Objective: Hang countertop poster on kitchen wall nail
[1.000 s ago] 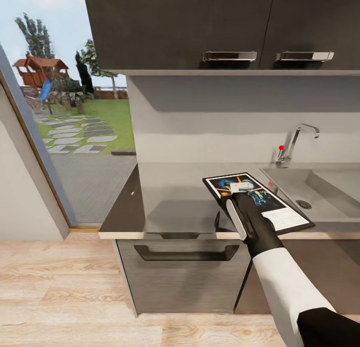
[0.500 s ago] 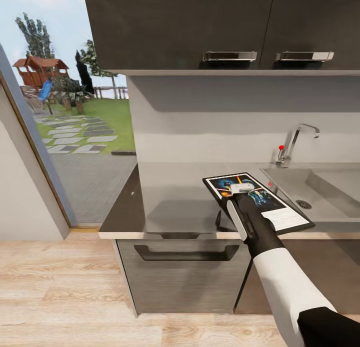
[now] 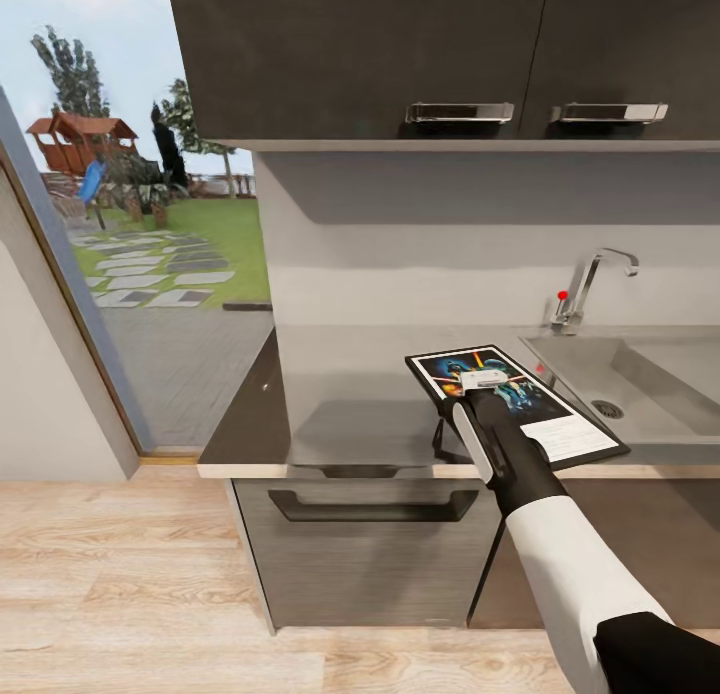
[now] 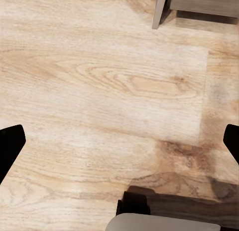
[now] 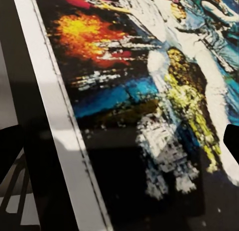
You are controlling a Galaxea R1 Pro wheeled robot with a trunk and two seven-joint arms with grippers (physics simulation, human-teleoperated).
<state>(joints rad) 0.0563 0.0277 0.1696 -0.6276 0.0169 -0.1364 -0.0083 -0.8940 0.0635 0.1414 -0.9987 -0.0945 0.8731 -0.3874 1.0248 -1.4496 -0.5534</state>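
Grey kitchen countertop (image 3: 340, 394) bears the poster (image 3: 560, 429); right gripper (image 3: 484, 379) hovers above, jaws apart.

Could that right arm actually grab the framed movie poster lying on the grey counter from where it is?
Probably yes: the right end effector hangs directly over the black-framed, white-bordered poster on the grey countertop, with nothing between them.

Black-framed poster (image 3: 515, 402) with blue and orange artwork on grey countertop (image 3: 350, 394)

The right arm (image 3: 560, 544) stretches forward and down, its fingers (image 5: 10, 141) spread wide.
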